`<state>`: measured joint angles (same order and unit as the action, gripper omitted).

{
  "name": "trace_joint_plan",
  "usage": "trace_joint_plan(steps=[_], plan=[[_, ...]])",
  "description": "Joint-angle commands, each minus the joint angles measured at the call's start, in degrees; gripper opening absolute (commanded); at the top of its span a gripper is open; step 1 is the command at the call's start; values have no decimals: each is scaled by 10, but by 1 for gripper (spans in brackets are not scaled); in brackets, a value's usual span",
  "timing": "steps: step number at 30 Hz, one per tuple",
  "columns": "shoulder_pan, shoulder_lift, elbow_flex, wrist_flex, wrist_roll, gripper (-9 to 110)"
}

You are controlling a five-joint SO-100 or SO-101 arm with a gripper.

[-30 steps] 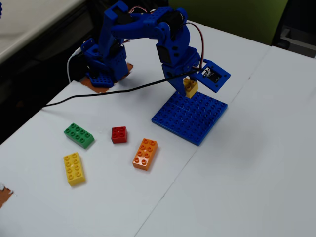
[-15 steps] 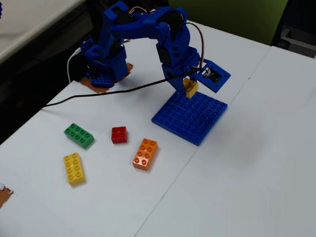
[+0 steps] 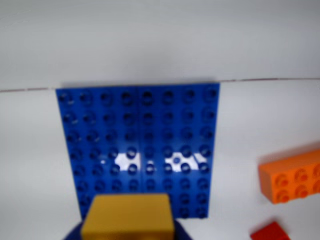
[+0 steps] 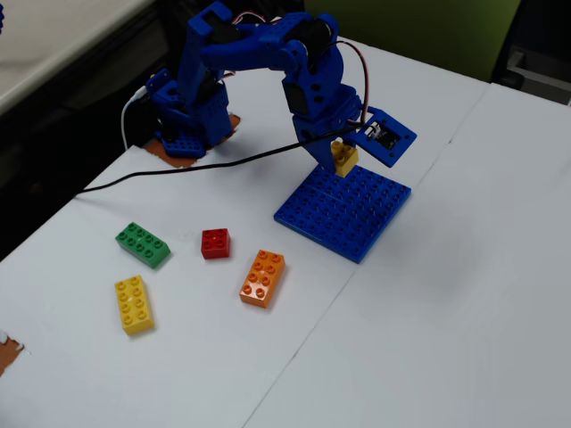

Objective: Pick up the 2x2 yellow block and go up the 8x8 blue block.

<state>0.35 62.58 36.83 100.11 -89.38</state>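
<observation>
The 2x2 yellow block is held in my blue gripper, which is shut on it, just above the near-arm edge of the 8x8 blue block. In the wrist view the yellow block fills the bottom centre, blurred, with blue jaw parts at its sides, and my gripper sits low there. The blue baseplate lies flat beyond it with its studs bare. I cannot tell whether the yellow block touches the plate.
On the white table left of the plate lie an orange eight-stud brick, a small red brick, a green brick and a long yellow brick. The orange brick and red brick show at the wrist view's right. A black cable crosses the table.
</observation>
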Motion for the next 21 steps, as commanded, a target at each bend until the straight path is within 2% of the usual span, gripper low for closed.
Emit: trace_joint_plan(steps=[1, 21], plan=[[-4, 10, -15, 2, -1, 0], [-2, 14, -12, 3, -4, 0]])
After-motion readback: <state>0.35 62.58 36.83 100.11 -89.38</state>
